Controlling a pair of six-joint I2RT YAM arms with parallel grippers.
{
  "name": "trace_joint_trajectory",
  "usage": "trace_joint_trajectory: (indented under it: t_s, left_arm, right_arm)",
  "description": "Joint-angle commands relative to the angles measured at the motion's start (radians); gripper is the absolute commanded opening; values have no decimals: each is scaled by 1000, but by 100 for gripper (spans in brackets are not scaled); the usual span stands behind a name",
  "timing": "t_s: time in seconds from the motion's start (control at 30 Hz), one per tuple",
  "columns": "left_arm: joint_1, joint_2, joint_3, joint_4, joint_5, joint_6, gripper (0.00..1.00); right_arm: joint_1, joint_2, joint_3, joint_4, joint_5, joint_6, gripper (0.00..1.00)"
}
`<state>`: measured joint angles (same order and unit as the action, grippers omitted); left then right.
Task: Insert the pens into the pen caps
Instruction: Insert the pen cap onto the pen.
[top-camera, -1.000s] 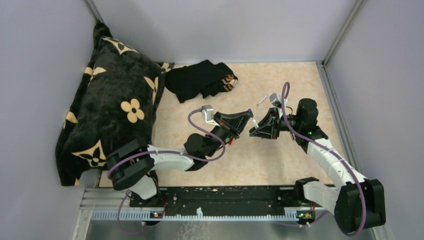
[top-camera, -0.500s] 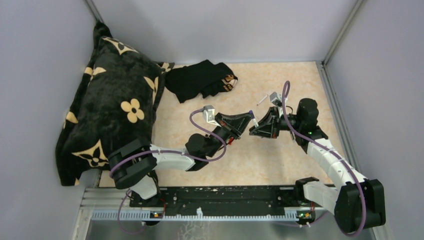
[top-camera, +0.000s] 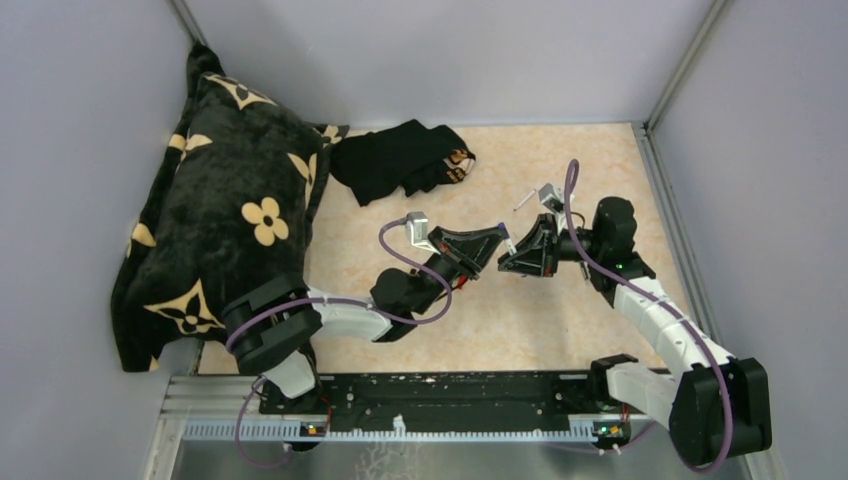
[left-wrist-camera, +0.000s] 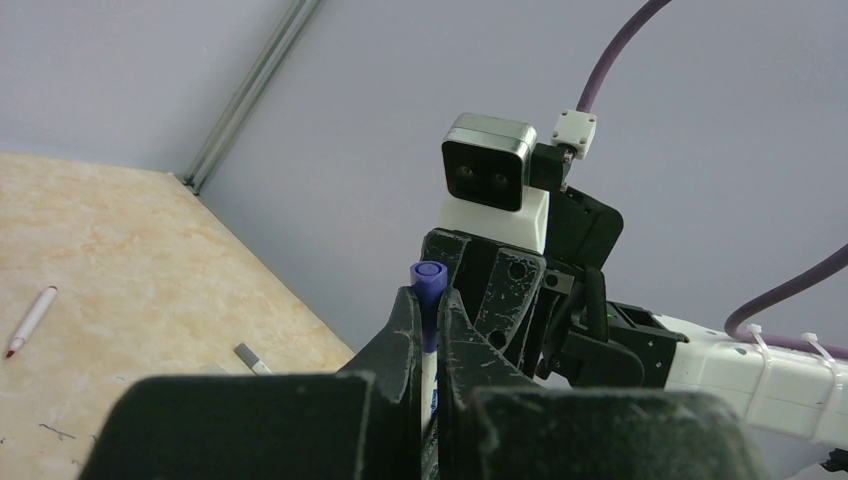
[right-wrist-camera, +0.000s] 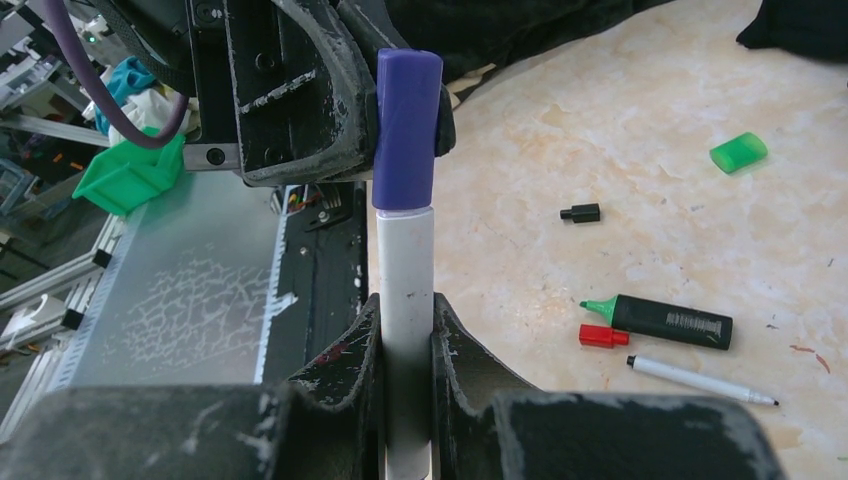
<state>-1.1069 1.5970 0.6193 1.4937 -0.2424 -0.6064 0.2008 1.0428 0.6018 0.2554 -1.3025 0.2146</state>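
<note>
Shift since a second ago: in the top view the left hand (top-camera: 497, 236) has edged toward the right hand (top-camera: 508, 258). They were slightly apart before and still are, with the pen between them, in the air above the beige marbled surface (top-camera: 560, 330).
Left hand: its fingers are pinched almost together on the purple plastic cap (left-wrist-camera: 430, 285), whose round end pokes out past them.
Right hand: it is clamped narrowly round the thin white-barrelled pen (right-wrist-camera: 405, 255), and the barrel rises straight out from between the jaws.
Pen and cap: the cap sits on the far end of the pen. Its lower rim meets the white barrel and no tip shows. Both are held aloft between the two hands, clear of the surface.
Meaning for the task: this pair looks joined or very nearly so. Whether the cap is pressed fully home cannot be told, so a last squeeze along the barrel seems due before either hand lets go.
Loose on the surface: a wide green plastic cap (right-wrist-camera: 738, 152); a tiny black cap (right-wrist-camera: 580, 212); a small red cap (right-wrist-camera: 603, 336) just beside the bare green tip of a thick black-barrelled marker (right-wrist-camera: 668, 320); a thin white pen with a dark tip (right-wrist-camera: 700, 380) near them; and a white pen with a red tip (left-wrist-camera: 30, 320) well apart.
Progress: judging by these uncapped pens, most of the job remains.
</note>
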Motion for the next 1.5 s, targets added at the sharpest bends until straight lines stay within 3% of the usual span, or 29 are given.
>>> trace_joint_trajectory:
  t_s: [0.0,0.1,0.37,0.63,0.77,0.93,1.1,1.47]
  left_arm:
    - [-4,38,-38,52,62,-34,0]
    - [-4,24,-49,36,56,-29,10]
    - [-3,-63,-73,-42,26,6,51]
    - [-1,-177,-125,-146,38,81,79]
    - [16,-257,-123,-242,90,141,97]
    - [104,-324,-37,-488,228,81,98]
    - [233,-307,46,-613,463,-75,98]
    - [258,-194,164,-601,594,-112,70]
  right_arm:
    - [6,0,6,80,31,14,0]
    - [4,0,7,69,32,1,0]
    - [4,-1,9,41,22,-37,0]
    - [2,-3,23,-25,-12,-105,0]
    - [0,-5,33,-57,-34,-139,0]
    - [0,-4,33,-66,-47,-155,0]
    - [0,-3,33,-69,-56,-160,0]
    - [1,4,32,-71,-54,-164,0]
